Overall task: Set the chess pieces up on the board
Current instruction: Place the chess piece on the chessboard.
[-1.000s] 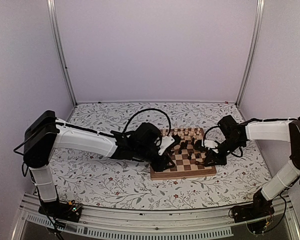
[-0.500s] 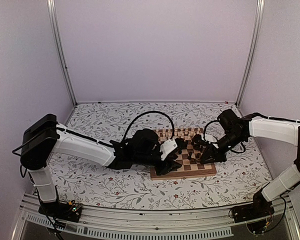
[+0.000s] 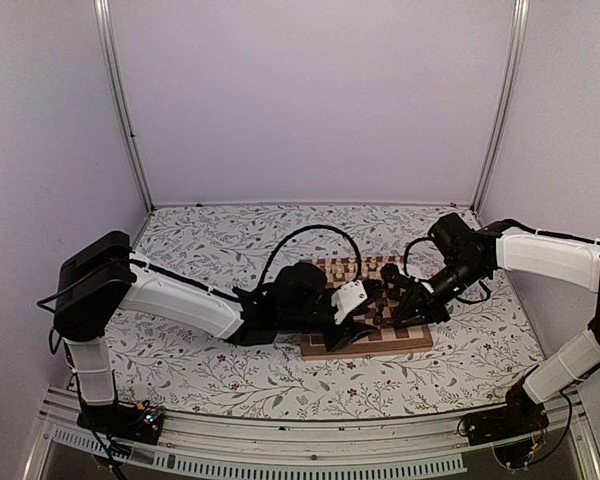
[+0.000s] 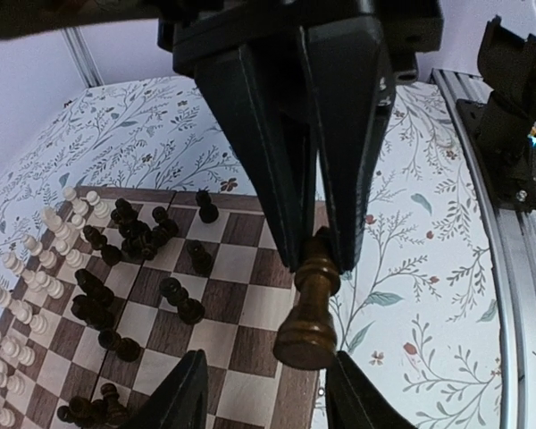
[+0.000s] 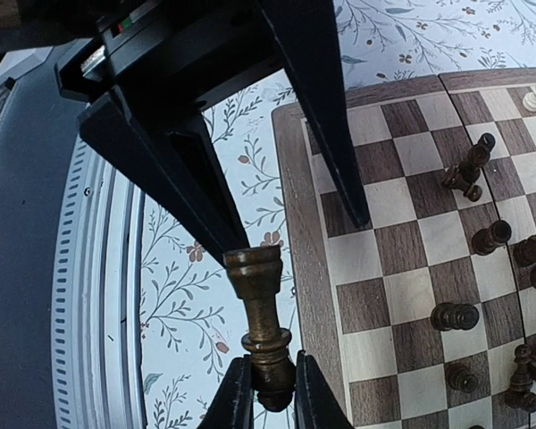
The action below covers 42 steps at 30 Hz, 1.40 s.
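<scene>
the right jaws are closed narrow on the head of a dark chess piece [image 5: 261, 317]. the piece sticks straight out from them base first, its long axis along the line joining the two grippers, not upright. it hangs at the edge of the board [image 5: 397, 248], over the brown border where that meets the floral tabletop [image 5: 174, 295]; how high above it, i cannot tell. the left jaws face it from the opposite side and stand wide, holding nothing. the relation that matters is that the base is not centred in that gap. seen from the right wrist, one left finger [image 5: 161, 161] has its tip right at the rim of the base, touching or just short of it, while the other left finger [image 5: 322, 107] ends well to the side, over the squares. from the left wrist the base likewise sits close by one fingertip. my reading is a handover between the arms; if so, the left jaws would want a small sideways shift before closing. the other dark pieces [image 4: 138, 237] lie jumbled on the squares, some apparently tipped over, and the pale pieces [image 4: 80, 206] stand in two rows along one side, so only the dark half of the set-up looks undone.
</scene>
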Each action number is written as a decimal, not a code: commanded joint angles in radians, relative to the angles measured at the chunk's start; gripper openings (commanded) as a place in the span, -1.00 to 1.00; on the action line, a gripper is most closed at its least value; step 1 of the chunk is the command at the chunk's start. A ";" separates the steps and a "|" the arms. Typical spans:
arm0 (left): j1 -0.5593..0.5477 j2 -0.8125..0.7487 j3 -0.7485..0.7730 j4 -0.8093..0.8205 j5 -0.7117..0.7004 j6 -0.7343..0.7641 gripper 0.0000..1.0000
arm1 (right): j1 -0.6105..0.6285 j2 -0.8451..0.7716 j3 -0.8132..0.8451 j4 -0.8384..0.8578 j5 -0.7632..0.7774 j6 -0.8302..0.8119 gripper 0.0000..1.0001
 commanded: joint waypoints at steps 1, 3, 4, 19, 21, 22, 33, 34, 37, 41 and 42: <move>-0.014 0.015 0.029 0.048 0.039 0.019 -0.07 | 0.010 -0.001 0.023 -0.021 -0.028 0.007 -0.76; -0.014 0.015 0.030 0.048 0.053 0.017 -0.09 | 0.010 -0.001 0.023 -0.017 -0.028 0.010 -0.76; -0.014 0.016 0.031 0.048 0.058 0.017 -0.10 | 0.011 0.000 0.024 -0.017 -0.027 0.010 -0.76; -0.014 0.045 0.074 0.027 0.124 0.001 -0.51 | 0.022 0.004 0.031 -0.016 -0.012 0.019 -0.76; -0.014 0.046 0.077 0.022 0.138 -0.001 -0.65 | 0.022 0.005 0.032 -0.015 -0.012 0.020 -0.77; -0.014 0.046 0.076 0.023 0.142 -0.004 -0.68 | 0.022 0.005 0.032 -0.014 -0.012 0.020 -0.77; -0.009 -0.050 0.007 0.156 0.037 -0.096 -0.76 | -0.133 -0.077 0.128 0.150 -0.118 0.176 -0.05; -0.009 -0.064 -0.001 0.179 0.014 -0.106 -0.76 | -0.167 -0.088 0.141 0.200 -0.152 0.226 0.00; -0.009 -0.103 -0.037 0.286 -0.061 -0.124 -0.76 | -0.241 -0.077 0.168 0.312 -0.294 0.442 0.10; -0.009 -0.110 -0.050 0.373 -0.128 -0.121 -0.75 | -0.251 0.000 0.158 0.400 -0.483 0.671 0.18; -0.009 -0.105 -0.043 0.379 -0.140 -0.118 -0.75 | -0.251 0.017 0.146 0.425 -0.507 0.737 0.22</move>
